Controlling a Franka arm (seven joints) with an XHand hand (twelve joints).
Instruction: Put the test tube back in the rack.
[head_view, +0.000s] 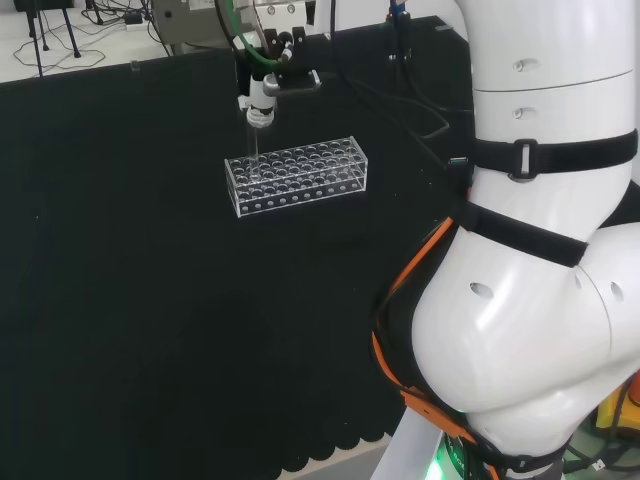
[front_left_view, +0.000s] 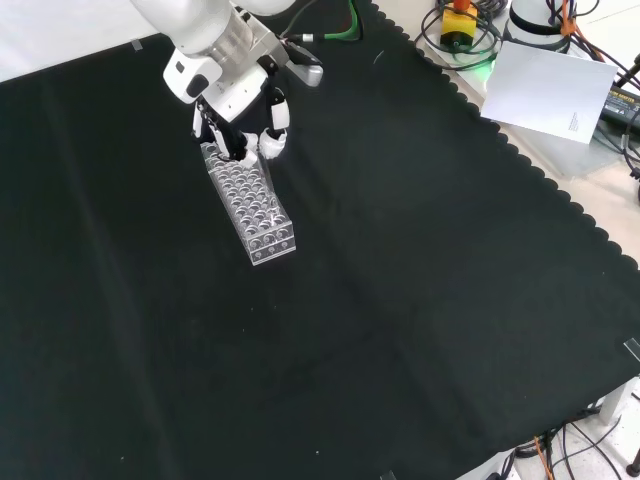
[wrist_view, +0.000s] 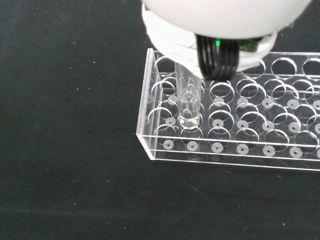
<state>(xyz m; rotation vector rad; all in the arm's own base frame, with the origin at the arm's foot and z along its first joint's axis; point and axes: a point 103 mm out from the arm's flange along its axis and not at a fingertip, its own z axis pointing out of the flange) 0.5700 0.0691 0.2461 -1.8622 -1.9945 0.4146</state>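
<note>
Glass, clear and slim, made up the test tube (wrist_view: 190, 102), which stood upright with its rounded bottom at a hole of the rack (wrist_view: 230, 150), near one end and close to a corner. In the wrist view its lower tip seemed level with the small discs on the rack's floor, though how deep it really was, and whether it touched the floor, could not be told for certain. Holding it vertical was probably what would let it slide through the stacked plates without catching an edge.

Above it the hand (front_left_view: 240, 125) hung over that same end of the rack, its fingers (front_left_view: 274, 140) curled downward around the upper part of the tube, as far as the front view allowed. The head view showed the tube as a faint line dropping from the hand (head_view: 260, 108) to the left end of the rack (head_view: 297, 178). Gripping high on the tube likely kept the fingers clear of the rack's top plate.

Every other hole that could be seen was empty. The rack lay flat on the black cloth (front_left_view: 400, 300), well away from its edges, with nothing else near it. By my judgement, lowering the tube as far as it still had to go, letting go and lifting straight up remained.
</note>
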